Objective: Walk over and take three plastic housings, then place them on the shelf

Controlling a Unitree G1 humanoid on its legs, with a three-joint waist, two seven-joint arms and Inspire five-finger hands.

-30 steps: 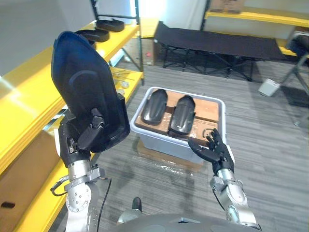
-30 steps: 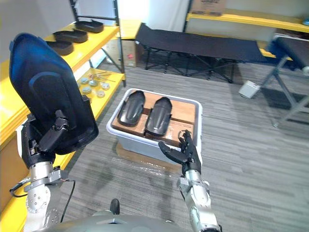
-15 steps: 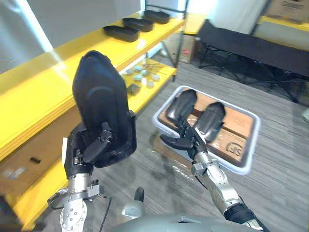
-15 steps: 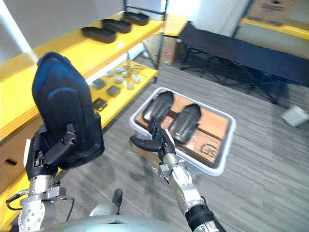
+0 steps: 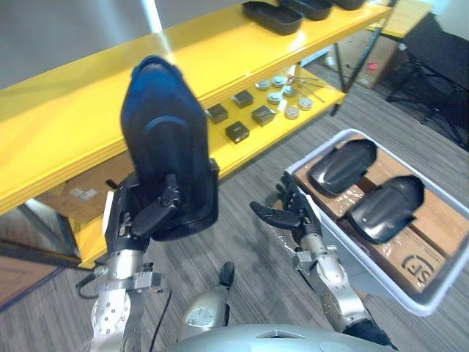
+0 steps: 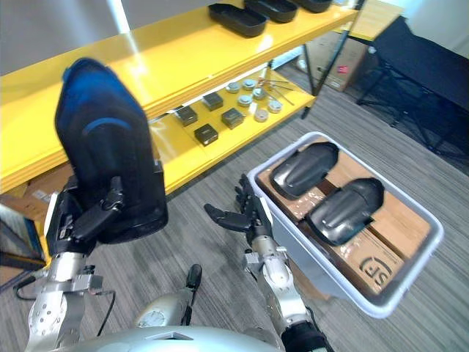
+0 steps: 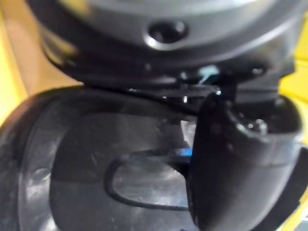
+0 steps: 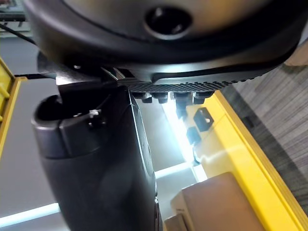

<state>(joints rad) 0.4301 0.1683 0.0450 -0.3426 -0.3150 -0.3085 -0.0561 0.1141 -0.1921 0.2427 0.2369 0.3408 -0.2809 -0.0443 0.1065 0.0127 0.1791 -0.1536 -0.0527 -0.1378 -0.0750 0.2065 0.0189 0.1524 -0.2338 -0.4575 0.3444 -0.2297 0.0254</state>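
The back of the left hand (image 5: 135, 220) is hidden behind the plastic housing (image 5: 165, 158) it holds. What shows is the thumb clamped over the lower front, and the left wrist view has the thumb pressed flat on the dark shell, so it's properly gripped. The housing stands upright, narrow end up, out in front of the front edge of the yellow shelf (image 5: 66, 125) and not resting on anything. The right hand (image 5: 287, 216) is empty, with the fingers spread and fairly straight. It hangs just off the near left corner of the grey bin (image 6: 322, 268), and I can't tell whether it touches the rim. Two more housings (image 5: 342, 166) lie side by side in the bin on a cardboard sheet (image 5: 440, 220), domed side up, and the bin's right corner is cut off by the frame. The cardboard has a dark printed mark near the bin's near edge, which I'm not reading off. At the far end of the shelf's top board sit some black trays (image 5: 272, 15), partly cut off. On the lower board are some small parts (image 5: 253, 114), a mix of black blocks and round metal bits too small to make out properly.
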